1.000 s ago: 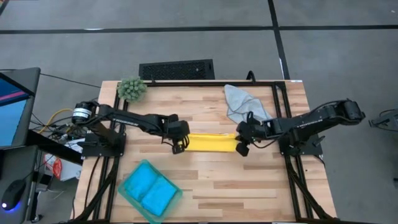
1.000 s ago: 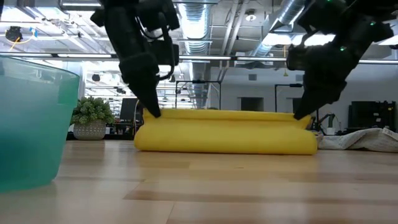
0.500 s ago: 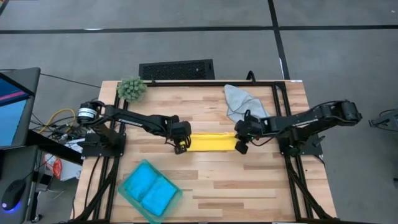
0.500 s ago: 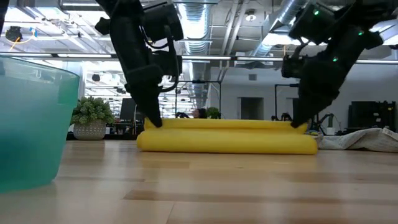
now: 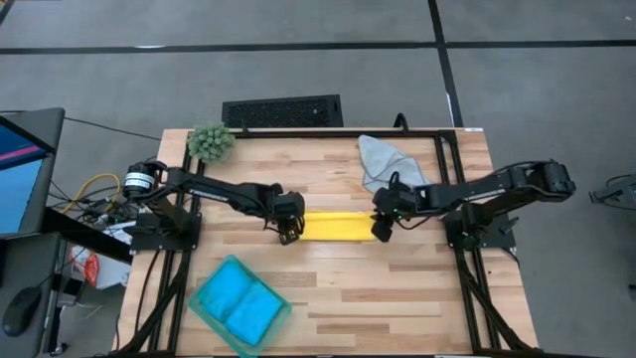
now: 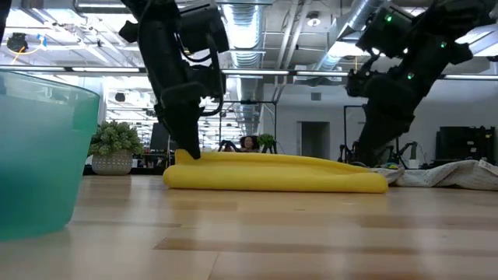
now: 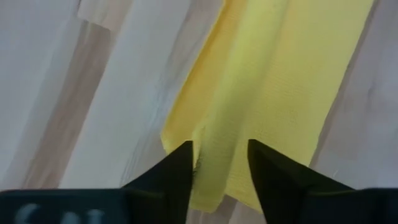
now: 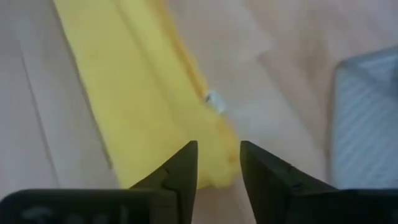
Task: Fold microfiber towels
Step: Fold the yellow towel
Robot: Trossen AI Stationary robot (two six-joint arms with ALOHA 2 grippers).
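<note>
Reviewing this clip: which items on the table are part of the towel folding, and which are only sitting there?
Part of the job:
- yellow towel, folded into a long strip at mid-table
- grey towel, crumpled at the far edge
- blue towels, in the teal bin
- left tool and right tool, open at the strip's two ends

Just lying about:
- fuzzy green plant ball

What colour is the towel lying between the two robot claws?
Plain yellow towel, folded into a strip; clearest in the low view.

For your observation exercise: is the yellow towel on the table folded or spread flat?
Folded. The yellow towel lies as a narrow strip; the low view shows a rounded doubled edge, and the left wrist view shows overlapping layers.
</note>
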